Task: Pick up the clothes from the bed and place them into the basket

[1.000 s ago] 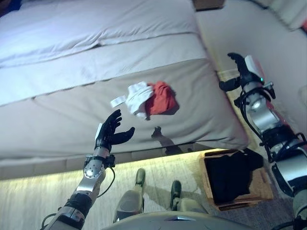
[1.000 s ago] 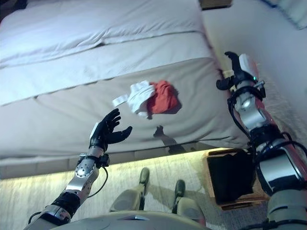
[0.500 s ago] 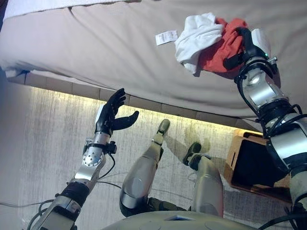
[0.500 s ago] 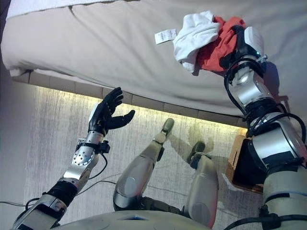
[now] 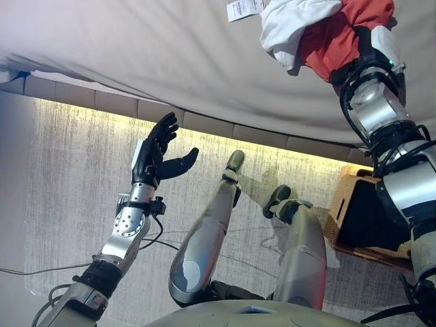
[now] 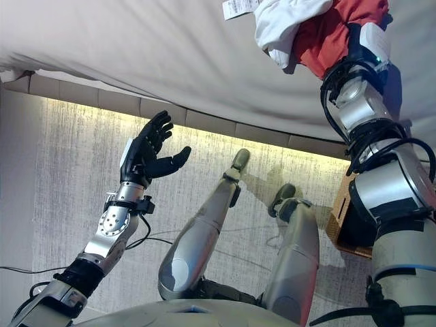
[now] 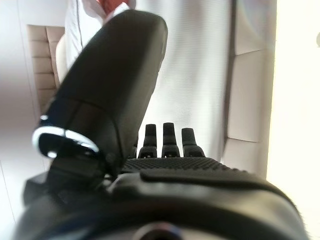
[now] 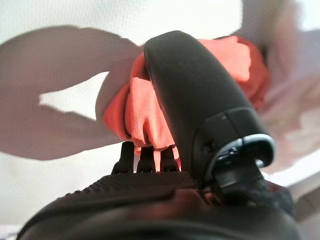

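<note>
A red cloth (image 5: 340,34) and a white cloth (image 5: 293,20) with a paper tag (image 5: 243,8) lie bunched together on the grey bed (image 5: 157,48) near its front edge. My right hand (image 5: 377,42) rests against the red cloth's near side; in the right wrist view its fingers (image 8: 150,152) look straight and touch the red cloth (image 8: 145,115). My left hand (image 5: 153,153) is open and empty, held up over the floor in front of the bed. A wicker basket (image 5: 343,197) stands on the floor at the right with dark clothes (image 5: 371,218) in it.
The bed's padded base (image 5: 102,102) runs across the view with a strip of light under it. Pale carpet (image 5: 61,204) covers the floor between the bed and me. The basket is partly hidden behind my right arm.
The camera has tilted down and closer. My right hand moved from beside the bed onto the red cloth and stays against it. The left hand stays open.
</note>
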Tool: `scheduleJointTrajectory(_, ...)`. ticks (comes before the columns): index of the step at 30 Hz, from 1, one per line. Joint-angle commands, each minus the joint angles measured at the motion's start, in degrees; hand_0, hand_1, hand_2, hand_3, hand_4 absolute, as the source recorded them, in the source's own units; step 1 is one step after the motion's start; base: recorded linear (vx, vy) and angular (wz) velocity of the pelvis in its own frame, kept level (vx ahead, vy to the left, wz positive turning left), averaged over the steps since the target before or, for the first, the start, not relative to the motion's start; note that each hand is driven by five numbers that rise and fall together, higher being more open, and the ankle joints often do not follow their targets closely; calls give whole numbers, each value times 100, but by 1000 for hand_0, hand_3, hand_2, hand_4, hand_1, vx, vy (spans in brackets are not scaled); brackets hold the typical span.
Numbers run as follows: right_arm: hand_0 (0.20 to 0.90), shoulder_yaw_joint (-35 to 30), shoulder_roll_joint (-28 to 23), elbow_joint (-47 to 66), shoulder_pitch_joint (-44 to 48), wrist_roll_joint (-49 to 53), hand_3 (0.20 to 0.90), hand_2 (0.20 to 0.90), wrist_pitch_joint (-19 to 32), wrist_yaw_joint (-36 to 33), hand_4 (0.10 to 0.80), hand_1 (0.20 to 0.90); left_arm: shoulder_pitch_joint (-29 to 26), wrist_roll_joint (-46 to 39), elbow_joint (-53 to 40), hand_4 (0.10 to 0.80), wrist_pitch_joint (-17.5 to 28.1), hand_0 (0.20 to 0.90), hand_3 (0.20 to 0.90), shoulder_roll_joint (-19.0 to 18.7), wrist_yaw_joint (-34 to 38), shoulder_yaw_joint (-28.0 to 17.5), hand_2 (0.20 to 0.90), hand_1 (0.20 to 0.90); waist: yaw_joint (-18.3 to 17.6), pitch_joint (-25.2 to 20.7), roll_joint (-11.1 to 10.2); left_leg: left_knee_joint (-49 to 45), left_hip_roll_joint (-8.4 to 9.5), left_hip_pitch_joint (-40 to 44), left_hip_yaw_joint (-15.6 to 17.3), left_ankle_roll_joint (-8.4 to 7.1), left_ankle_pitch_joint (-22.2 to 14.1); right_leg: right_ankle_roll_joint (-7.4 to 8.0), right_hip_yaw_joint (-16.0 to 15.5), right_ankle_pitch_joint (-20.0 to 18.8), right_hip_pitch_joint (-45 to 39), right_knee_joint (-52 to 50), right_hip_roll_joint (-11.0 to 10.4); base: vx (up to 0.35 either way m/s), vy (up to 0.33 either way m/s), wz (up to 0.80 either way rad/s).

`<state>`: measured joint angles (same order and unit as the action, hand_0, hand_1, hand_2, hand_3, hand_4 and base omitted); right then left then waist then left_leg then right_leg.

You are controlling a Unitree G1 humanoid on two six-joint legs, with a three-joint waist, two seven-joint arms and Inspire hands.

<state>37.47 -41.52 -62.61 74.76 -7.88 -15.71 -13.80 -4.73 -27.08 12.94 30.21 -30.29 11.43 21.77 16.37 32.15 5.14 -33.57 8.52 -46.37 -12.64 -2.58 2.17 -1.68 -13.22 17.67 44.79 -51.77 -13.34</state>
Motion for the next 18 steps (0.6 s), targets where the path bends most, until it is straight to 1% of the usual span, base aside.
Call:
scheduleJointTrajectory(1, 300, 803, -750, -184, 587, -340, 200, 300, -131, 286, 100, 300, 140, -220, -778, 800, 595, 900, 900, -212, -27, -401, 900, 900, 189, -236, 277, -1259, 111, -74, 655, 557, -1396, -137, -245, -210, -57, 83, 352, 0, 0, 0)
scheduleJointTrajectory(3, 300, 843, -795, -126, 565, -211, 200, 300, -137, 241, 100, 300, 197, -213, -827, 800, 590, 900, 900, -243, -72, -415, 900, 900, 183, -236, 268, -1326, 103, -70, 671, 550, -1414, -140, -245, -207, -69, 41, 351, -3, -19, 7)
scheduleJointTrajectory(7, 300, 621, -840, -37, 404, 46, 200, 300, 16, -22, 100, 300, 261, -221, -833, 800, 680, 900, 900, -325, -180, -440, 900, 900, 147, -236, 195, -1251, 66, 151, 675, 524, -1433, -108, -263, -239, -331, 182, 394, 4, -14, 2)
scheduleJointTrajectory(10, 300, 465, -844, -42, 294, 164, 200, 300, 140, -146, 100, 300, 247, -206, -798, 800, 697, 900, 900, -331, -174, -457, 900, 900, 103, -236, 128, -1131, 48, 440, 682, 511, -1449, -97, -258, -249, -650, 340, 434, -2, -4, -1)
scheduleJointTrajectory(13, 300, 372, -950, 0, 222, 397, 200, 300, 330, -213, 100, 300, 234, -204, -744, 800, 717, 900, 900, -341, -184, -470, 900, 900, 46, -236, 61, -993, 25, 795, 669, 482, -1466, -93, -232, -255, -1033, 529, 448, -1, 0, -6)
scheduleJointTrajectory(17, 300, 81, -1027, 134, 70, 513, 200, 300, 536, -298, 100, 300, 177, -235, -675, 800, 669, 900, 900, -313, -302, -521, 900, 900, -44, -236, -54, -667, -46, 1516, 656, 420, -1385, -87, -167, -260, -1746, 890, 456, 10, 17, -9)
scheduleJointTrajectory(18, 300, 36, -1079, 159, 89, 518, 200, 300, 598, -236, 100, 300, 112, -211, -639, 800, 629, 900, 900, -299, -296, -534, 900, 900, -88, -236, -103, -473, -81, 1691, 662, 418, -1227, -125, -196, -402, -1915, 1081, 431, -42, 29, -19)
